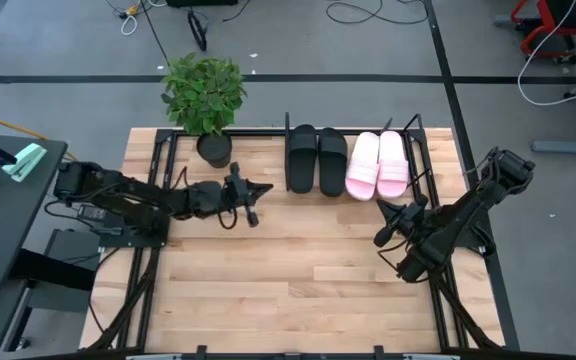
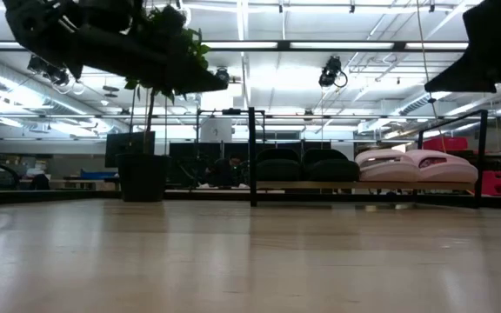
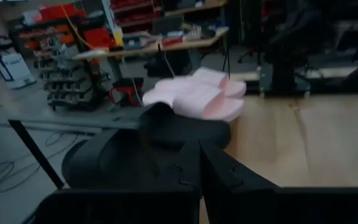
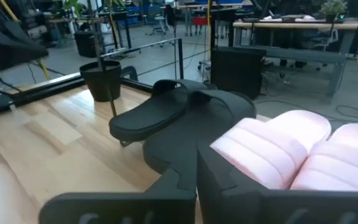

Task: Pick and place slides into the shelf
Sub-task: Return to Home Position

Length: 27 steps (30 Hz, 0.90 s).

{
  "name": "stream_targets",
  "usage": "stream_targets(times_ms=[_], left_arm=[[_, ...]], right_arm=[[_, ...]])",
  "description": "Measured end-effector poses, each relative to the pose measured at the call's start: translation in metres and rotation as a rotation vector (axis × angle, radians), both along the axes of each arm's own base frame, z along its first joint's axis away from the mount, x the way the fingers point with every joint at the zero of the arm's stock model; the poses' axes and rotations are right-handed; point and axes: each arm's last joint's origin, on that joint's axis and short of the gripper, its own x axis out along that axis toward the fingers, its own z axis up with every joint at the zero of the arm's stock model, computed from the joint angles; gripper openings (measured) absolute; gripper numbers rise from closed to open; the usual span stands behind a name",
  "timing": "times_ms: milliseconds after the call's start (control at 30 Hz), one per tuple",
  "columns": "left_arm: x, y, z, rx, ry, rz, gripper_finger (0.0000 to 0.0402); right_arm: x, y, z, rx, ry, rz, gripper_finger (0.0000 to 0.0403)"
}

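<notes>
1. Black slides (image 1: 316, 160) and pink slides (image 1: 378, 165) sit side by side in the shelf (image 1: 286, 125) along the desk (image 1: 298, 270) edge.
2. They look light and pliable, and the wide strap seems the best hold.
3. Left hand (image 1: 252, 203) and right hand (image 1: 381, 225) hover closed and empty.

The wooden table (image 1: 298, 285) is bare across its near and middle stretch, while the far edge is blocked by the potted plant (image 1: 204, 95), the shelf (image 2: 252, 156), the black slides (image 1: 316, 160) and the pink slides (image 1: 378, 165).
</notes>
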Motion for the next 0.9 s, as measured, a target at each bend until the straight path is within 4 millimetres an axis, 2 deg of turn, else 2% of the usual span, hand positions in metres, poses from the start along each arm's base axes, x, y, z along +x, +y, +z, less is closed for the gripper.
stream_targets(times_ms=[200,500,900], left_arm=[[-0.033,0.001,0.008,-0.002,-0.081,0.024,0.0005],[-0.088,0.001,-0.009,-0.073,-0.234,0.057,0.0004],[-0.114,0.001,-0.027,-0.096,-0.274,0.07,0.0002]], right_arm=[[0.002,0.001,-0.005,0.014,-0.015,0.005,0.0001],[0.008,-0.001,-0.004,-0.004,-0.023,-0.016,0.0],[0.012,-0.001,-0.005,0.005,-0.028,-0.031,0.0]])
